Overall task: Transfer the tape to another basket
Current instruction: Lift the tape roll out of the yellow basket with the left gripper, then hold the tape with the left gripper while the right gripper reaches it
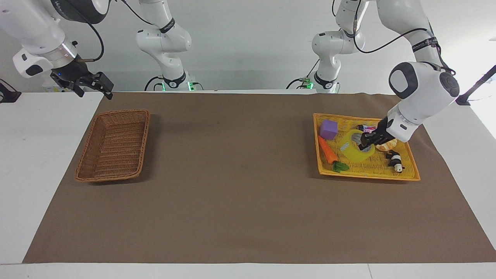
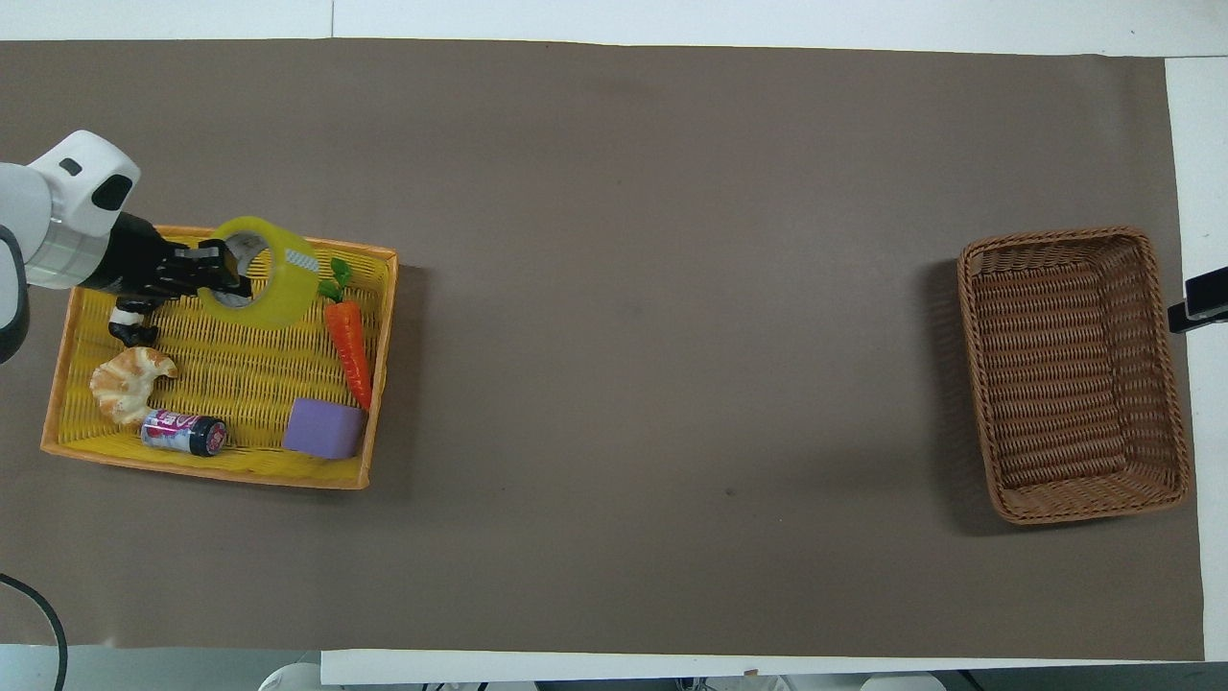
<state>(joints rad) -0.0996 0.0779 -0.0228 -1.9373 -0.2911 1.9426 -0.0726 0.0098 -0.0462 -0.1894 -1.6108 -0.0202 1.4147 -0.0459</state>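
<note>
Facing view: the left gripper [image 1: 365, 142] is clamped on the wall of the wide roll of translucent yellow packing tape [image 1: 353, 145], one finger inside the core. The roll hangs tilted, lifted clear over the flat bright yellow woven tray [image 1: 407, 175]. Pick done; the carry and the drop into the rectangular brown wicker basket [image 1: 112, 144], at the right arm's end of the table, are left. The right gripper [image 1: 93, 83] waits with jaws apart near that basket.

Overhead view: the tape [image 2: 271, 273] sticks out from the left gripper's [image 2: 225, 275] tip, toward the basket [image 2: 1074, 374]. Orange toy carrot [image 2: 349, 338], purple block [image 2: 326, 428], croissant [image 2: 128, 381] and small can [image 2: 184, 432] lie in the tray [image 2: 230, 467]. The basket holds nothing.
</note>
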